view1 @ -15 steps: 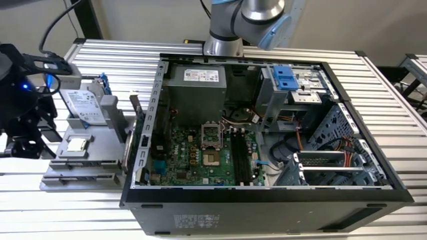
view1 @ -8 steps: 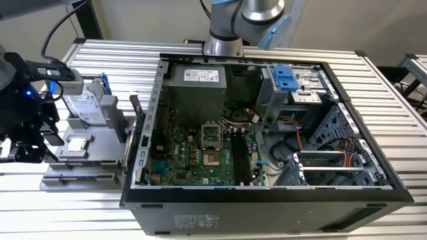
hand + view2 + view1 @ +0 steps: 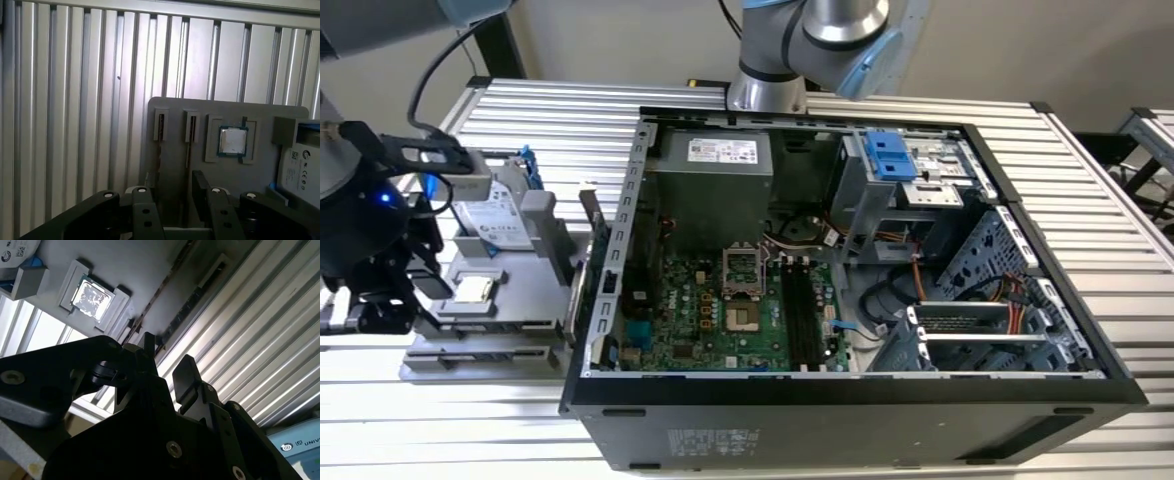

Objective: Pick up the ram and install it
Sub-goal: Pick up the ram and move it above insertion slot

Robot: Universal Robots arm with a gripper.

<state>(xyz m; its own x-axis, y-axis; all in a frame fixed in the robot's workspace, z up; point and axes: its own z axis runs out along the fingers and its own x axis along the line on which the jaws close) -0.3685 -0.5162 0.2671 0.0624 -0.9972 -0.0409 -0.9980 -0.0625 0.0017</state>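
My gripper (image 3: 172, 200) hangs open over the end of a grey holder (image 3: 225, 112), with nothing between its fingers. It is the black gripper (image 3: 376, 303) at the exterior view's far left, and its two dark fingers (image 3: 185, 372) stand apart in the second wrist view. Two narrow slots (image 3: 161, 125) run along the holder just ahead of the fingertips. A thin dark edge (image 3: 188, 150) lying in the slot nearer the processor may be the ram, seen edge-on. I cannot tell for sure.
On the same holder sit a square silver-topped processor (image 3: 232, 140) and a hard drive (image 3: 494, 215) with a blue frame. To the exterior view's right stands the open computer case (image 3: 854, 385), with the motherboard (image 3: 720, 310) and its long memory slots (image 3: 803, 310). Ribbed metal tabletop (image 3: 75, 100) surrounds the holder.
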